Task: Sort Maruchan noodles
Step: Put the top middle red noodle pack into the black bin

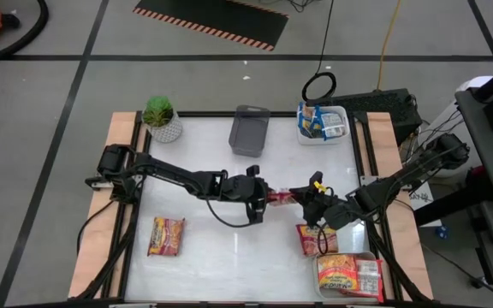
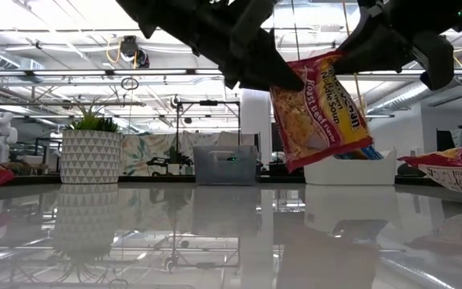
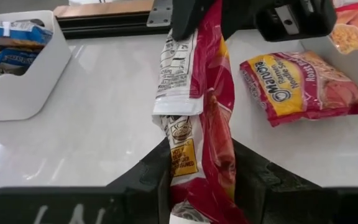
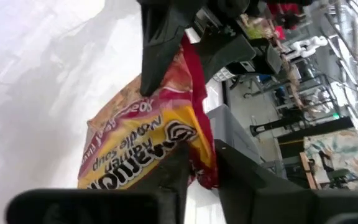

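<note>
A red-and-yellow Maruchan packet (image 1: 282,197) hangs in the air over the table's middle, between my two grippers, each shut on it. My left gripper (image 1: 262,195) comes from the left and my right gripper (image 1: 308,198) from the right. In the low view the packet (image 2: 323,108) is tilted, well above the tabletop. Another red packet (image 1: 312,239) lies flat near the right arm. An orange-and-yellow packet (image 1: 167,235) lies flat toward the near left. My left gripper pinches the packet's left end (image 3: 201,171) between its two fingers, coming roughly level from the table's left. The packet stands on edge in the hold, lifted clear of the table. My right gripper pinches the packet's opposite end (image 4: 197,158) between its two fingers, coming from the table's right. That end is lifted clear too, so the packet spans the gap between both grippers.
A white tray (image 1: 342,113) with blue packets sits at the far right. A grey tray (image 1: 249,130) and a potted plant (image 1: 162,118) stand along the far edge. A tray (image 1: 371,288) with orange and red packets sits at the near right corner. Wooden rails line both sides.
</note>
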